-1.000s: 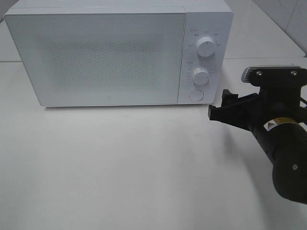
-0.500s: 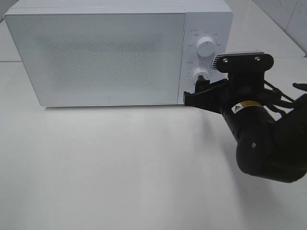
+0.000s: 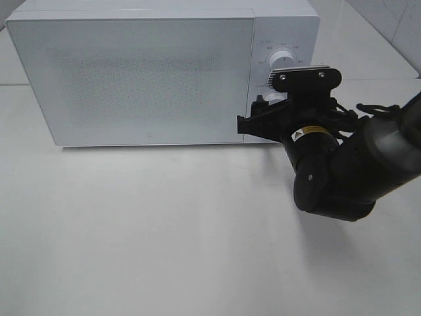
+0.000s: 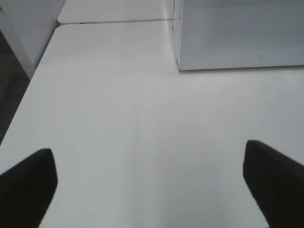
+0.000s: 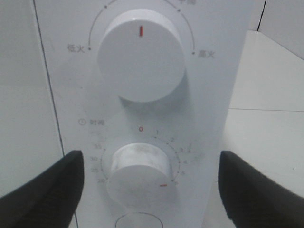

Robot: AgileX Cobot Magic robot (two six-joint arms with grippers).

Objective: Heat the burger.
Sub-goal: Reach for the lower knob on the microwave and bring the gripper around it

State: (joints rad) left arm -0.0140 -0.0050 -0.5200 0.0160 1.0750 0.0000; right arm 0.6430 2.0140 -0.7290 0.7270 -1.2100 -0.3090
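Surface: white table (image 3: 164,230), matte and bare in front, with a seam running behind it to a second white top; the left wrist view shows its outer edge and a strip of dark floor (image 4: 9,85) beyond. Room: pale tiled wall (image 3: 402,26) at the far right corner. Appliance: white microwave (image 3: 131,13) standing at the back of the table, its door (image 3: 131,79) shut, the speckled window giving no sight of the inside. Control panel (image 3: 299,39) on the microwave's right side: upper knob (image 5: 141,61) with its red mark pointing straight up; lower knob (image 5: 140,171), a timer dial ringed with numbers, red mark toward the lower right; round button (image 5: 142,222) just below, cut by the picture's edge. Burger: shows in no view, so its place cannot be told. Right arm (image 3: 355,164): black, entering from the right edge of the high view, bent and reaching left across to the control panel, a yellow label on its wrist and a grey-topped camera bracket above. Right gripper (image 3: 258,118): level with the lower knob and close to the panel, jaws spread, one finger (image 5: 42,190) on each side of the knob with a clear gap to it, gripping nothing. Left gripper (image 4: 151,185): seen only by its own wrist camera, hanging over bare table in front of the microwave's left corner, jaws wide apart and empty.
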